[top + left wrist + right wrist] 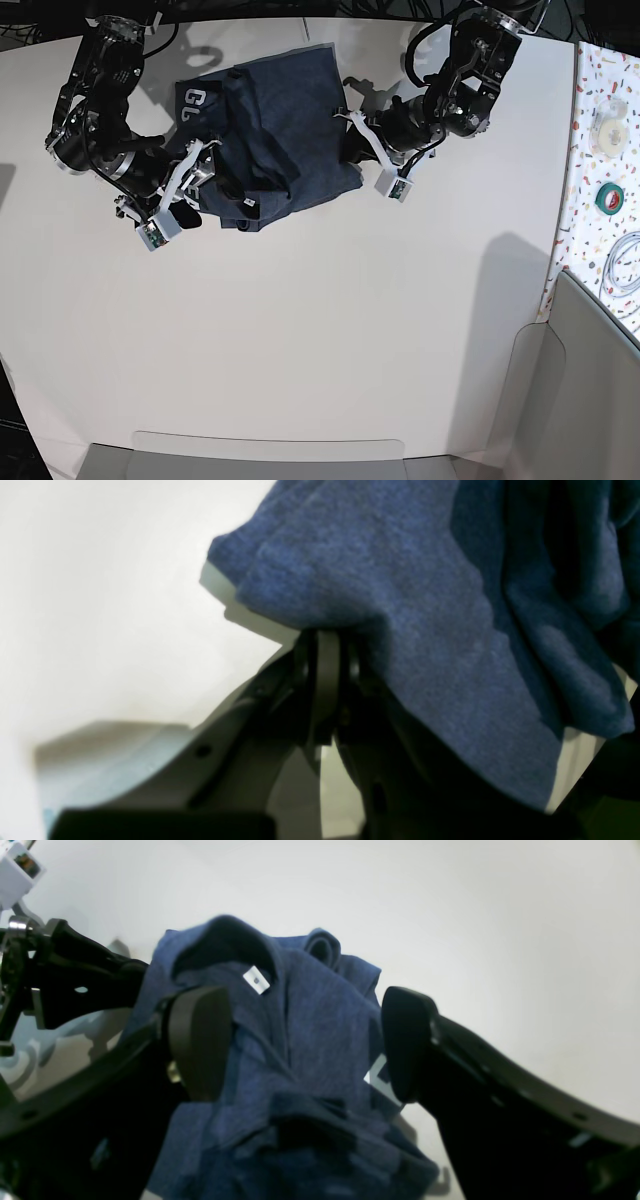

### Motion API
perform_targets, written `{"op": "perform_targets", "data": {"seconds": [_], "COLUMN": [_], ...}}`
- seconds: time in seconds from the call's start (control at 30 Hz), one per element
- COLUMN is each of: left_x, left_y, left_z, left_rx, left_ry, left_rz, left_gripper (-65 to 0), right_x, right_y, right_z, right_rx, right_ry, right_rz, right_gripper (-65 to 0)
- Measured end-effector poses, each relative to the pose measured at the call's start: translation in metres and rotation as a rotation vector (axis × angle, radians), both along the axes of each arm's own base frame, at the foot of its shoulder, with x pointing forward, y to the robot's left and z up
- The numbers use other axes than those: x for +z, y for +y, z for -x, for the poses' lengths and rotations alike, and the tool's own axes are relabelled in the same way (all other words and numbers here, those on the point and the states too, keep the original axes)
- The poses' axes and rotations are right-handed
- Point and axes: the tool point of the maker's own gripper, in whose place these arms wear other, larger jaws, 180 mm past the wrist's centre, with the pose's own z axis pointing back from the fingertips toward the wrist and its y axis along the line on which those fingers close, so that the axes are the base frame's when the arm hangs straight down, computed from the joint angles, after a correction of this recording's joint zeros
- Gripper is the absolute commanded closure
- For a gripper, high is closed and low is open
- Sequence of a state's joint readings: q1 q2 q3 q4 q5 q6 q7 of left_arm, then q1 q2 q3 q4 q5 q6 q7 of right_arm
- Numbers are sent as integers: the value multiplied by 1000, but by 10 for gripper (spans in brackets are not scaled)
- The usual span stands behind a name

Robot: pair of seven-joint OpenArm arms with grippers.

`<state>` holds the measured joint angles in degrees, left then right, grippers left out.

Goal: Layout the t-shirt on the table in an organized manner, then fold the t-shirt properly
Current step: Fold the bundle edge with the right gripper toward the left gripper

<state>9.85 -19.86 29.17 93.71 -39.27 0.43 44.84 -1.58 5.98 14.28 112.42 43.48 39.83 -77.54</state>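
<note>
The dark navy t-shirt [270, 130] lies bunched and crumpled at the far side of the white table [320, 330], with white letters showing at its left edge. My left gripper [350, 135] is at the shirt's right edge. In the left wrist view it [325, 630] is shut on a fold of the shirt [400, 580], which drapes over the fingers. My right gripper [205, 190] is at the shirt's lower left. In the right wrist view it [305, 1045] is open, with its pads [200, 1040] either side of the bunched shirt [320, 1010], near a small white label [256, 979].
A speckled strip [605, 60] runs along the right edge, with a green tape roll [607, 197], a round white object [607, 122] and a cable [625, 265] on it. A grey panel [590, 380] stands at the lower right. A grey ledge [270, 455] lies along the front edge.
</note>
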Motion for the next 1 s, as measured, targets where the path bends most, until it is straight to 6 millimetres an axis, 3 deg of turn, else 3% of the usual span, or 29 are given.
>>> {"op": "perform_targets", "data": {"seconds": [0.33,0.5,0.73,0.87,0.93,1.0], "left_x": [0,0,0,0,0,0], "left_y": [0,0,0,0,0,0], "left_z": [0,0,0,0,0,0], "left_rx": [0,0,0,0,0,0], "left_ry": [1,0,2,0,1,1], "left_rz": [0,0,0,0,0,0], "left_gripper": [-21,-21,-21,-21,-21,-21], "right_x": [0,-7,-21,-22,-22,-22], "right_y": [-8,-27,10,13,14,15], "right_z": [0,-2,8,9,10,10], "right_rx": [16,-63,53,66,70,72], "right_ry": [-2,48,86,87,88,89], "right_rz": [41,89,127,131,130,130], "right_gripper": [-466,-466,-466,-463,-412,-292]}}
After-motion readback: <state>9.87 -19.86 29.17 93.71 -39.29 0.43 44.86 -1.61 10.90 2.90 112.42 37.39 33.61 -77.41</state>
